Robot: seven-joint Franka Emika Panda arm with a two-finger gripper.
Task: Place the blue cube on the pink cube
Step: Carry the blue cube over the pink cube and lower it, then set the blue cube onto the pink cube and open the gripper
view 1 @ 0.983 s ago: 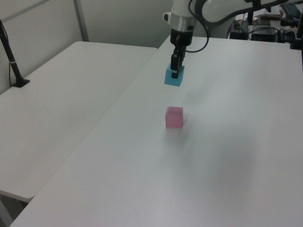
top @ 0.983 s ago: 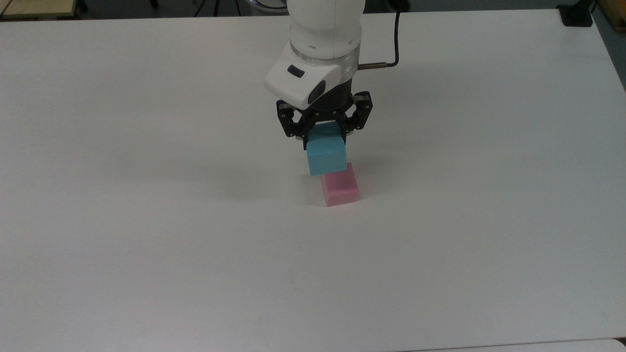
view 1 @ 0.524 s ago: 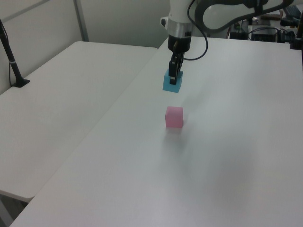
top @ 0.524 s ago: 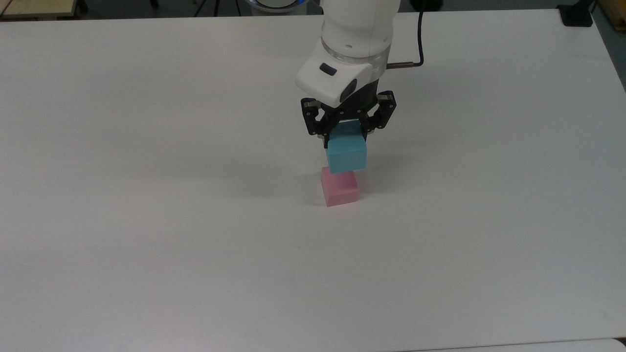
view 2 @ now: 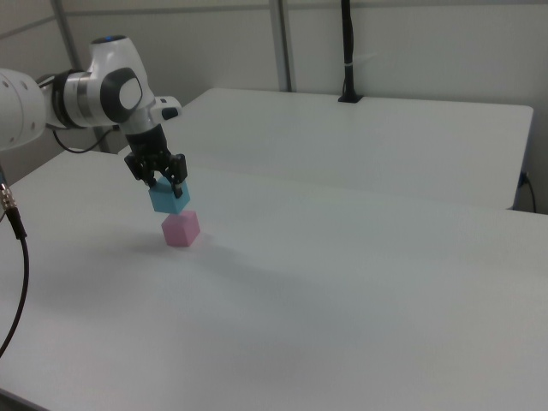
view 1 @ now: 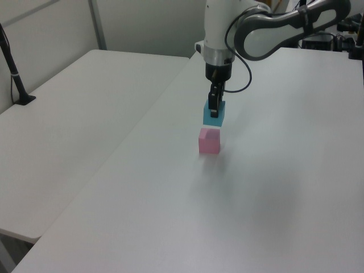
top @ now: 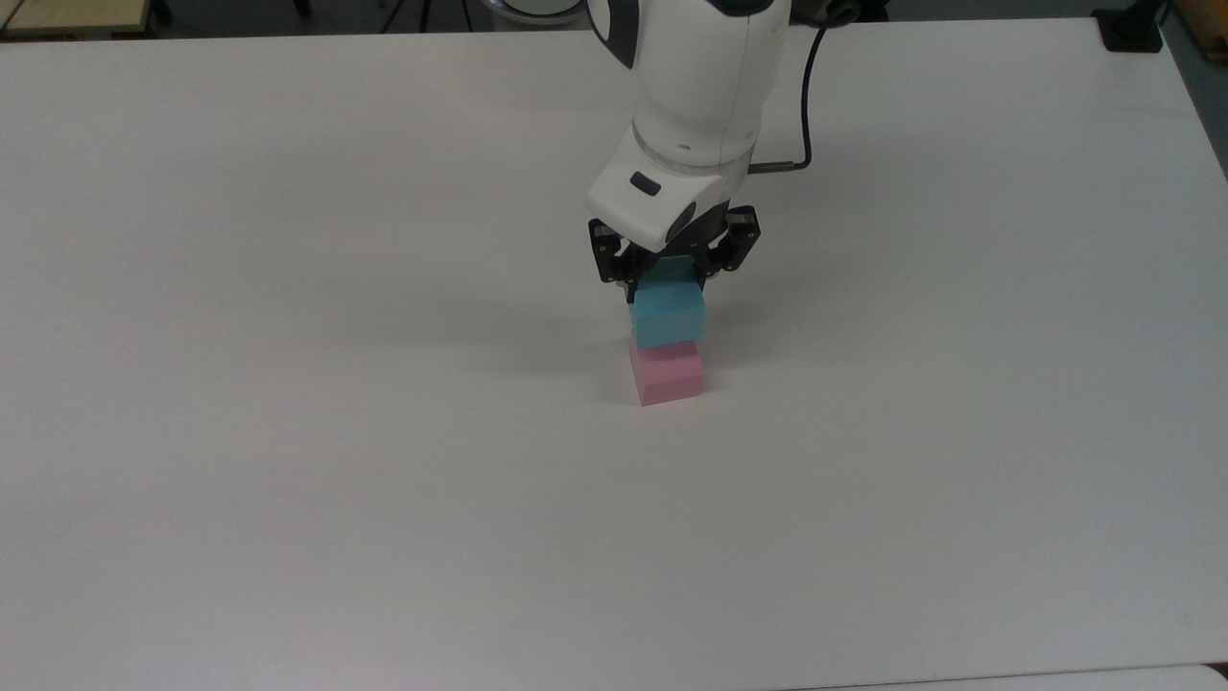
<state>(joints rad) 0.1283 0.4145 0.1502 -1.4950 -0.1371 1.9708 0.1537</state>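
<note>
A broad white table [top: 288, 432] spans the top view, its surface matte and unmarked. In the left view a second white table [view 1: 74, 108] stands just beside it on the left view's left, a narrow seam between them, with a black post [view 1: 14, 68] rising from a small black base near its far left edge. In the right view a black pole [view 2: 348, 51] stands upright on the farther table [view 2: 385, 128], in front of a pale wall panel [view 2: 428, 43]
</note>
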